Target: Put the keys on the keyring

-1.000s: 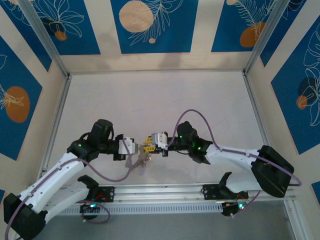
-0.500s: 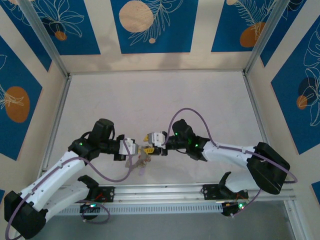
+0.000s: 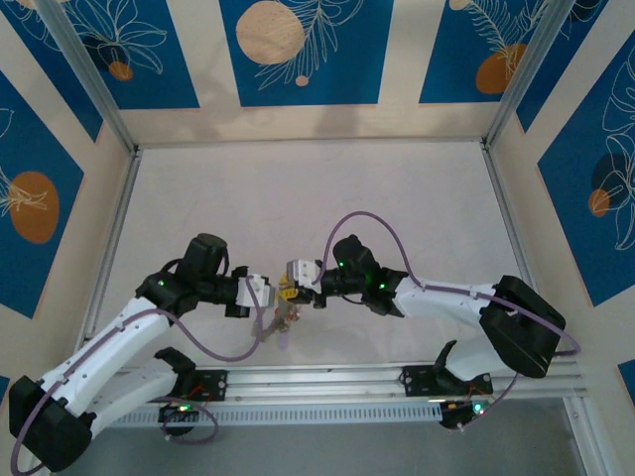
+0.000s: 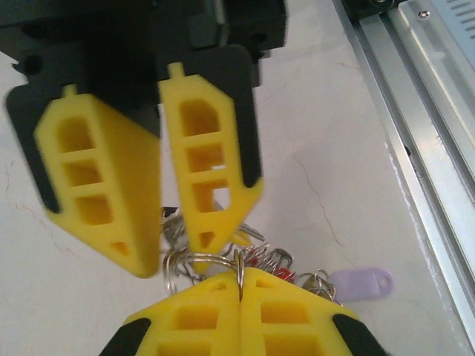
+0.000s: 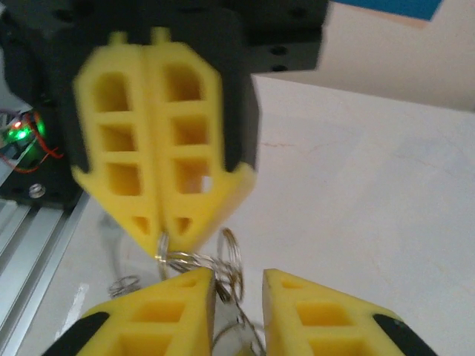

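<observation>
My left gripper (image 4: 240, 276) is shut on the thin wire of the keyring (image 4: 199, 259), which it holds above the table. From the ring hang the keys (image 4: 293, 265), a bunch of silvery pieces with red bits, and a lilac tag (image 4: 361, 282). Facing it tip to tip is my right gripper (image 5: 236, 285), its jaws apart. A small split ring (image 5: 231, 256) and a key shank lie in that gap against the left finger (image 5: 174, 308). In the top view the left gripper (image 3: 264, 292) and right gripper (image 3: 289, 289) meet mid-table, with the keys (image 3: 282, 319) dangling below.
The aluminium rail (image 3: 327, 379) runs along the table's near edge, in front of the dangling keys. Metal frame posts (image 3: 109, 258) border the pale table (image 3: 308, 198) on both sides. A purple cable (image 3: 382, 220) loops above the right arm.
The right arm has slid left, which brings its gripper closer against the left gripper's tips. The left arm and the keyring have stayed put.
</observation>
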Robot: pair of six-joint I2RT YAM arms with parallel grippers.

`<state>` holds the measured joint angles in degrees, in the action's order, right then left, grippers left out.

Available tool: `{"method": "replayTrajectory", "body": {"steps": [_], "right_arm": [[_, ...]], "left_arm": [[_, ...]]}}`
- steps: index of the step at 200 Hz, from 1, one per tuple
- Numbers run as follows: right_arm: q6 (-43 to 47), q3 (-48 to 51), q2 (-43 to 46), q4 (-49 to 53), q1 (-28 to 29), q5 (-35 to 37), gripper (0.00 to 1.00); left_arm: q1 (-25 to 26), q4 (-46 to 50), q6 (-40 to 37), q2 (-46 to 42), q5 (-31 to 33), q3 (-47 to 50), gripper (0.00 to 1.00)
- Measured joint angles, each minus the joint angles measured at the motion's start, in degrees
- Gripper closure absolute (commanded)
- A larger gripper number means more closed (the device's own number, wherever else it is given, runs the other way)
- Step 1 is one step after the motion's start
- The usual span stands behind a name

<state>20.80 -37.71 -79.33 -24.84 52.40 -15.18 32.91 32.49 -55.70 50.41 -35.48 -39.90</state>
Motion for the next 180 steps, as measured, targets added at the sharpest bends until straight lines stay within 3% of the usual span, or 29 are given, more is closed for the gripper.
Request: {"method": "replayTrajectory", "body": {"steps": [23, 97, 130, 180], "right_arm": [[-2.4, 1.1, 1.2, -0.5, -1.8, 0.6, 0.65], [-3.9, 4.6, 6.3, -1.8, -2.4, -1.5, 0.61], [-3.9, 8.0, 10.1, -4.4, -0.2, -1.7, 0.65], [-3.7, 8.9, 10.4, -5.9, 4.7, -0.4, 0.64]], "left_arm": [[0.1, 0.1, -0.4, -0.2, 0.0, 0.0, 1.0], [0.4, 0.4, -0.6, -0.5, -0.3, 0.1, 1.0], [0.4, 0.4, -0.4, -0.6, -1.0, 0.2, 1.0], [0.4, -0.1, 1.7, -0.9, -3.7, 0.3, 1.0]]}}
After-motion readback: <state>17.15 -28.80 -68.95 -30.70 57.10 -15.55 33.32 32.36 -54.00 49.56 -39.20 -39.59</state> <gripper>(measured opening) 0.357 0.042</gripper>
